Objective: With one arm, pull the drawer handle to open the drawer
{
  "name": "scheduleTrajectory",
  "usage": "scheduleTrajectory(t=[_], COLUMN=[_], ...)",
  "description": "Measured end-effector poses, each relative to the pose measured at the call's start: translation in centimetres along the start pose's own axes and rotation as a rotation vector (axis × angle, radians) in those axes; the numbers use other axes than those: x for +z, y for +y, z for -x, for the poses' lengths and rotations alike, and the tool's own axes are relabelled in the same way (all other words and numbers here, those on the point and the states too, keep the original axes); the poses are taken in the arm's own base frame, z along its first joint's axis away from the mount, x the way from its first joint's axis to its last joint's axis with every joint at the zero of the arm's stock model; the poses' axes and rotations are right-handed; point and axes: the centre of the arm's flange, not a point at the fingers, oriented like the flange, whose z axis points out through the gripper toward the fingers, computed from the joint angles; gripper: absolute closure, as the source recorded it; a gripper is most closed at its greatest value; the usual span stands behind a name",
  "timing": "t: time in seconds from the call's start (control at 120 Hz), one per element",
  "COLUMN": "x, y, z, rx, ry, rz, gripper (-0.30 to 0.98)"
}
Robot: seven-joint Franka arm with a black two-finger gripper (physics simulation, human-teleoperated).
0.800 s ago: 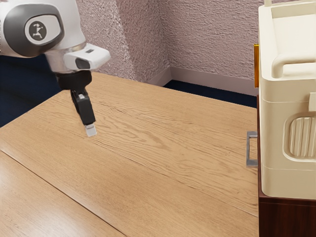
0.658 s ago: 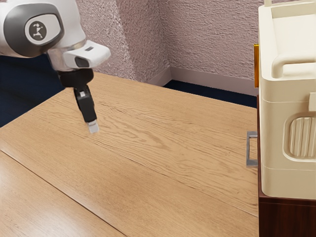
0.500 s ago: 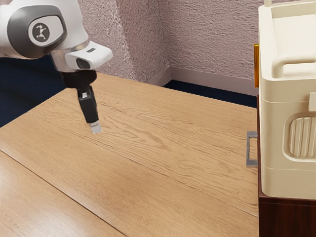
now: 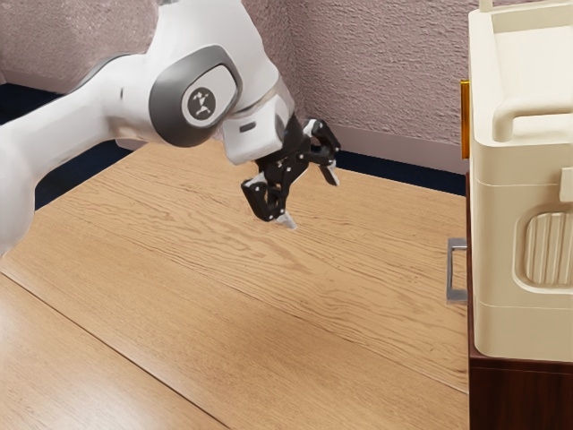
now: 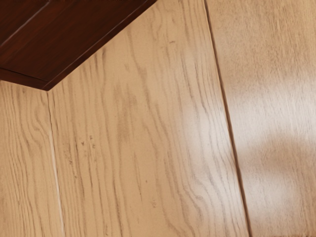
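Swung toward the exterior view's right since the earlier frame: the gripper (image 4: 310, 198), turned so that its 2 fingers show apart. Drawer handle (image 4: 450, 270) unmoved, a grey bar on the front of the dark cabinet (image 4: 521, 394), under the cream box (image 4: 503, 255). Its long axis runs along that front; level or upright, cannot tell. It lies well apart from the gripper, toward the exterior view's right and nearer that camera. Only 1 arm (image 4: 197, 98) here, so no choice of side. Gripper wide, nothing between the fingers, above the table (image 4: 269, 305). Judgement: still the approach; next, travel to the handle and line the fingers up across the bar. Poor alignment could knock it or slip off.
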Motion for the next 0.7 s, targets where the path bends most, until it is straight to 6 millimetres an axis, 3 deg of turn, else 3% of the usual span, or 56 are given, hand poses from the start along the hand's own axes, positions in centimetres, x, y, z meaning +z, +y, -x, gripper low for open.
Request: scheduleTrajectory(t=[0.067,0.217,0.442,0.7], x=[1.1,1.6,4.6,6.6], y=[-0.7,-1.5,-2.4,-3.5], z=[0.3,-0.7,-4.3,-6.7], rx=[0.084,0.261,0.47,0.612], ry=[0.014,0.04,0.149,0.272], rz=[-0.02,-0.066,-0.088,-0.138], gripper=[0.0,0.0,0.22,0.3])
